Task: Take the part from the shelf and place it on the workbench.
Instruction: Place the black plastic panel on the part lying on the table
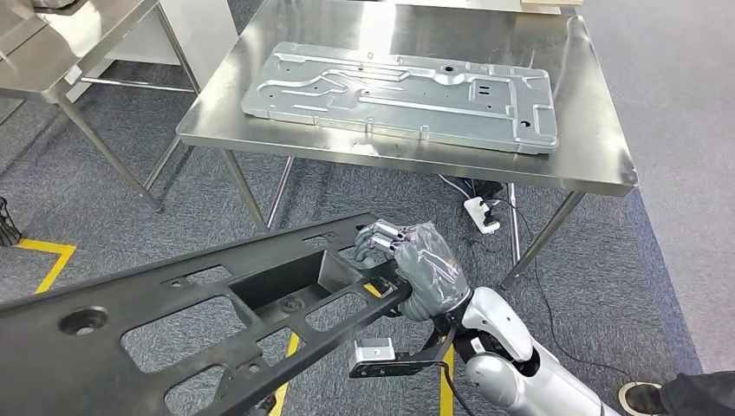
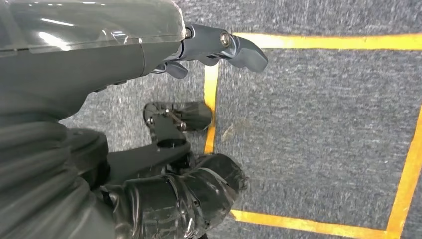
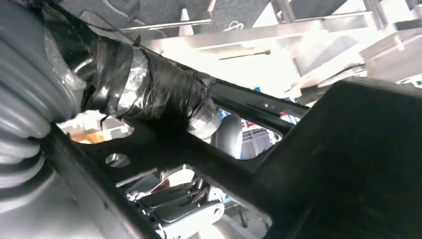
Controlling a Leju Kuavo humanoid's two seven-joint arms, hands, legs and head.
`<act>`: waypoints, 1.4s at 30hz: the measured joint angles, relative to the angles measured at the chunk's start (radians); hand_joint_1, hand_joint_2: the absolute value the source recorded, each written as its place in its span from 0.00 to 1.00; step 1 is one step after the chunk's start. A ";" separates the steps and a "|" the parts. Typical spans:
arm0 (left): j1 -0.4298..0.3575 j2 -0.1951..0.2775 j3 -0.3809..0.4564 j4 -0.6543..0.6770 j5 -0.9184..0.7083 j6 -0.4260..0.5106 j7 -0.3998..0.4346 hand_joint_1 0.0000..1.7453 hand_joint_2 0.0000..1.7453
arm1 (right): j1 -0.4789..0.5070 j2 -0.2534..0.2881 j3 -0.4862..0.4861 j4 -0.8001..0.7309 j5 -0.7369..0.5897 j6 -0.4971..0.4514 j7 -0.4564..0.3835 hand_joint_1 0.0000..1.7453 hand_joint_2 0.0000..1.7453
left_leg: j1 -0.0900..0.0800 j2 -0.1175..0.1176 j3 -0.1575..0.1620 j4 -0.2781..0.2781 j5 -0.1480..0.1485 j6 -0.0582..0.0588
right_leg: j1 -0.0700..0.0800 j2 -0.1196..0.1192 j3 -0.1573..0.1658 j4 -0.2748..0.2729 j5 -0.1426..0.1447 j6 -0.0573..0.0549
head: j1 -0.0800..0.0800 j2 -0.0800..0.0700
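Right now I have the long black part (image 1: 199, 316) off the shelf and carried in front of me, low and tilted, running from about eight o'clock up toward my right hand (image 1: 416, 264) at the centre of the head view. That hand is wrapped around the part's far end, fingers curled over the top edge. My left hand (image 2: 149, 199) shows at its wrist camera above the carpet and yellow floor tape (image 2: 318, 41); its thumb sticks out free, but I cannot tell whether the fingers are clamped on anything.

The workbench (image 1: 416, 169) lies ahead at twelve o'clock, and a grey metal plate (image 1: 399, 91) already covers much of its top. I judge that the main risk: the part is long, so setting it down could knock or overlap that plate, or its far end could strike the bench edge on approach. The grip sits at one end, so the part may twist or sag out of my fingers.

The part looks like rigid matte plastic, a flat frame with cut-out windows, round holes and a boxy recess. The plate is stamped, ribbed sheet metal; the bench top is smooth and shiny, likely slippery.
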 joint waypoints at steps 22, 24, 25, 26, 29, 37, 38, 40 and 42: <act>-0.009 -0.006 -0.003 0.000 -0.009 -0.001 0.006 0.00 1.00 | 0.005 -0.015 -0.006 -0.022 0.011 0.000 0.012 1.00 1.00 | 0.003 0.001 -0.015 -0.015 0.039 0.038 | 0.002 -0.001 -0.099 0.251 -0.126 0.026 | -0.004 0.000; -0.006 -0.007 -0.003 0.000 -0.008 -0.001 0.006 0.00 1.00 | 0.007 -0.017 -0.006 -0.022 0.011 0.001 0.012 1.00 1.00 | 0.003 0.000 -0.001 -0.010 0.025 0.035 | 0.000 -0.002 -0.081 0.175 -0.052 0.026 | -0.003 0.000; -0.006 -0.008 -0.003 0.000 -0.008 -0.001 0.006 0.00 1.00 | 0.007 -0.018 -0.006 -0.022 0.011 0.000 0.012 1.00 1.00 | 0.002 0.000 0.006 -0.007 0.016 0.031 | -0.001 -0.003 -0.057 0.113 -0.016 0.024 | -0.004 0.000; -0.007 -0.009 -0.003 0.000 -0.008 -0.001 0.006 0.00 1.00 | 0.006 -0.018 -0.007 -0.023 0.011 0.000 0.012 1.00 1.00 | 0.000 -0.001 0.009 -0.003 0.008 0.026 | 0.000 -0.003 -0.033 0.056 0.006 0.021 | -0.003 0.000; -0.009 -0.009 -0.003 0.000 -0.008 -0.001 0.006 0.00 1.00 | 0.006 -0.021 -0.008 -0.025 0.011 0.000 0.012 1.00 1.00 | -0.005 -0.002 0.013 -0.002 -0.008 0.010 | 0.005 -0.001 -0.005 0.000 0.004 0.006 | -0.004 0.000; -0.008 -0.009 -0.003 0.000 -0.009 -0.002 0.006 0.00 1.00 | 0.010 -0.023 -0.012 -0.031 0.015 0.000 0.014 1.00 1.00 | 0.002 0.002 -0.158 0.286 -0.096 -0.023 | -0.002 0.000 0.050 -0.011 -0.034 -0.025 | -0.012 0.000; -0.005 -0.009 -0.003 0.000 -0.009 -0.002 0.006 0.00 1.00 | 0.012 -0.023 -0.012 -0.031 0.015 0.000 0.014 1.00 1.00 | 0.002 0.002 -0.180 0.299 -0.079 -0.022 | -0.002 0.001 0.060 -0.011 -0.042 -0.025 | -0.012 0.000; -0.003 -0.009 -0.003 0.000 -0.010 -0.002 0.006 0.00 1.00 | 0.014 -0.023 -0.012 -0.031 0.015 0.000 0.014 1.00 1.00 | 0.002 0.002 -0.166 0.215 0.006 -0.015 | -0.001 0.003 0.084 -0.012 -0.060 -0.022 | -0.012 0.000; -0.003 -0.009 -0.003 0.000 -0.011 -0.002 0.006 0.00 1.00 | 0.014 -0.023 -0.013 -0.031 0.015 0.000 0.014 1.00 1.00 | -0.003 0.002 -0.113 0.079 0.081 -0.004 | 0.000 0.004 0.104 -0.014 -0.079 -0.014 | -0.011 0.000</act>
